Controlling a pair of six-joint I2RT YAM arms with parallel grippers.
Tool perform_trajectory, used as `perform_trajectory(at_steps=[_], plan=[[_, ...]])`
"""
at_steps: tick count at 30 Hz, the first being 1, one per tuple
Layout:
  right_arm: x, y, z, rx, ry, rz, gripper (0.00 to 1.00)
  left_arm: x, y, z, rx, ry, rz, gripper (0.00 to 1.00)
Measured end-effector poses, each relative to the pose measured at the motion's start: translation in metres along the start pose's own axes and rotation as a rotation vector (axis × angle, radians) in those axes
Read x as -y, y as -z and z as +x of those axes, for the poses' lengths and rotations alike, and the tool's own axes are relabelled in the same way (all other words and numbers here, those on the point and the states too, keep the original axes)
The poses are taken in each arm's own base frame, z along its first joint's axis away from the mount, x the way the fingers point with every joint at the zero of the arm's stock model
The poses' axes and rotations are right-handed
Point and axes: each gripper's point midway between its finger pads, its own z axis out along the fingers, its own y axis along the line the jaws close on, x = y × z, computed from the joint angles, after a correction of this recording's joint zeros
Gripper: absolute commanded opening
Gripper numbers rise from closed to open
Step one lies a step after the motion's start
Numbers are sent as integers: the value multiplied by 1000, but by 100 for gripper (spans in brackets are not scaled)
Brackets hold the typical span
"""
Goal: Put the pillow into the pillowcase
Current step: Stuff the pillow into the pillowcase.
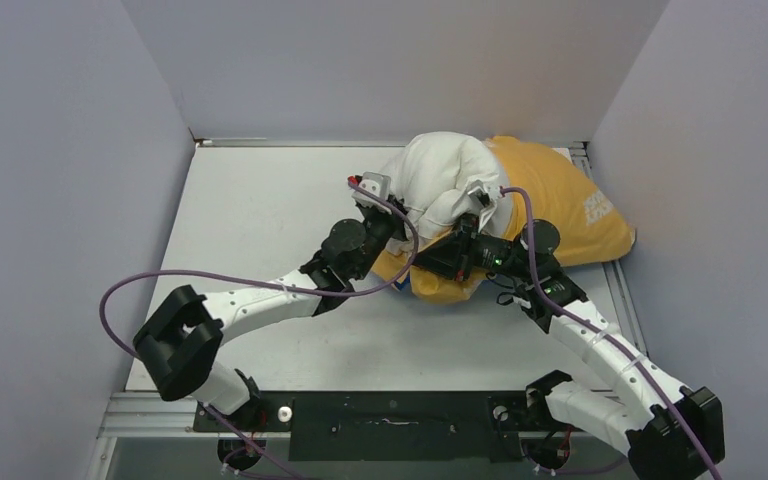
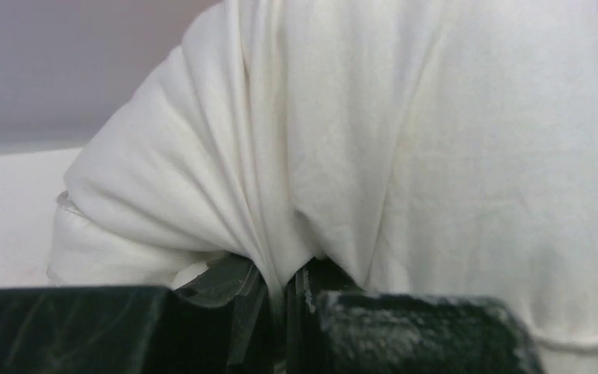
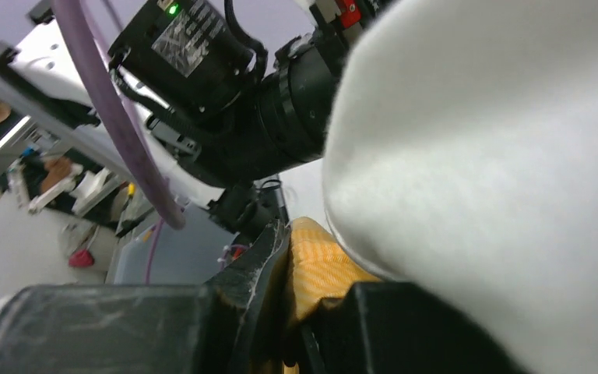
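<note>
The off-white pillow stands bunched at the back right of the table, its far end inside the orange-yellow pillowcase. My left gripper is at the pillow's left side, shut on a pinched fold of the pillow; the left gripper shows that fold squeezed between its black fingers. My right gripper is at the case's near rim, shut on the orange pillowcase. Close to the right wrist camera, the right gripper shows the pillow bulging just to its right.
Grey walls close in the table on the left, back and right. The pillowcase lies against the right wall. Purple cables loop from both arms. The left arm's wrist is close by, to the left of my right gripper.
</note>
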Motion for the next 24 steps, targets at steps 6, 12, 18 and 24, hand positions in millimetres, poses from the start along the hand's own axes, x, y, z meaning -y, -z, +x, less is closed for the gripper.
perform_trajectory(at_steps=[6, 12, 18, 24], plan=[[-43, 4, -6, -1, 67, -170, 5, 31, 19, -43, 59, -12, 110, 0], [-54, 16, -7, 36, 88, -172, 5, 68, 3, -30, 31, 15, 259, 0], [-49, 22, -8, 62, 80, -129, 5, 106, -20, 1, 25, 98, 432, 0], [-43, 27, 3, 30, 46, -72, 5, 120, -18, 57, -44, 201, 536, 0]])
